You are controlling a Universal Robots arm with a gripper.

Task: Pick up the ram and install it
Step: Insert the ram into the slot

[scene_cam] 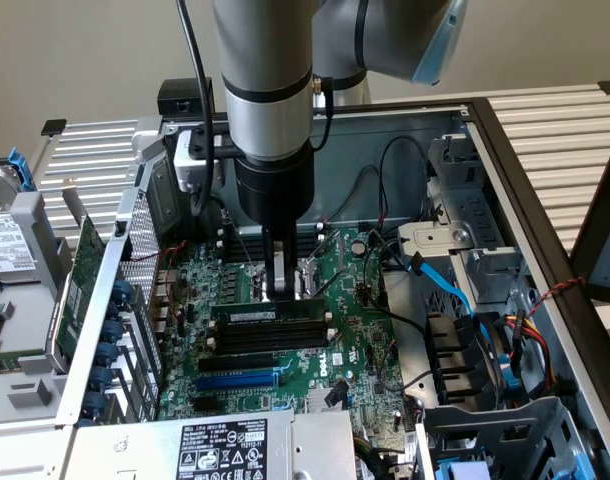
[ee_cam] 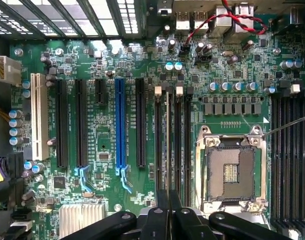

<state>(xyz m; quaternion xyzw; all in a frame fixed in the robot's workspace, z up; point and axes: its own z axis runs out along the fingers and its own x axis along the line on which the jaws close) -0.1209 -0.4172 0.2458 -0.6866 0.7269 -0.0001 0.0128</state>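
Gripper (scene_cam: 282, 285) is closed on the ram (scene_cam: 265, 313). The ram stands on edge over the motherboard (scene_cam: 360, 335), not yet seated.

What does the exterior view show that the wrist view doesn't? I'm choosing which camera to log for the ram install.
The exterior view adds the arm, blue cables toward that view's right, and the labelled face of the ram. The wrist view adds the open CPU socket and a white slot. Both give the hand shut on the ram at the black memory slots, plus the blue slot.
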